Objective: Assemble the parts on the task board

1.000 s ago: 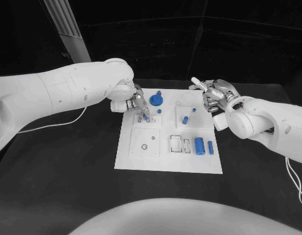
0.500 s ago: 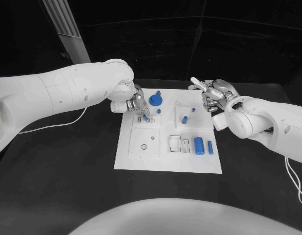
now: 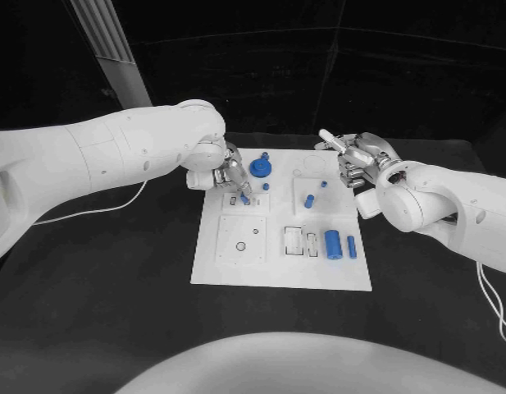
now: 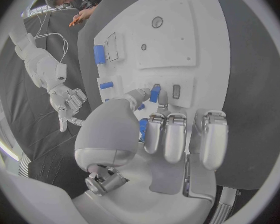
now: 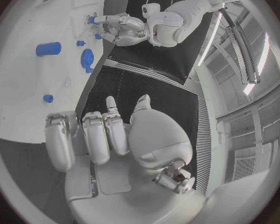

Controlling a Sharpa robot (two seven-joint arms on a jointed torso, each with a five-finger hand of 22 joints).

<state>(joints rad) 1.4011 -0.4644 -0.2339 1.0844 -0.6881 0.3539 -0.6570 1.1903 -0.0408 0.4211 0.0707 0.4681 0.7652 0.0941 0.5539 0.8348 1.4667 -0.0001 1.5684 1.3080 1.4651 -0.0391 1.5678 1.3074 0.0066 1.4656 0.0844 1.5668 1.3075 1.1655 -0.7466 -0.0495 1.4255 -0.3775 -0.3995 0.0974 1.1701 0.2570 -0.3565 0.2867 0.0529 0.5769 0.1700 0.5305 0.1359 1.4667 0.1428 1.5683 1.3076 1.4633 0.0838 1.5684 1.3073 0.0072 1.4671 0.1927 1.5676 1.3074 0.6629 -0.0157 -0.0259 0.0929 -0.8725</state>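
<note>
Left hand point(image 3: 223, 174) is hovering over the far left part of the task board point(image 3: 279, 277), pinching a small blue peg point(image 4: 155, 93) between thumb and finger above a raised white block point(image 3: 246, 199). Blue gear point(image 3: 262, 168) is lying just beyond, near the far edge. Blue cylinder point(image 3: 333, 244) is lying near the right edge. Right hand point(image 3: 357, 161) is hanging at the far right corner, fingers curled, holding nothing. Parts are looking light, rigid and smooth, likely slippery; taking each across its middle seems safest.
</note>
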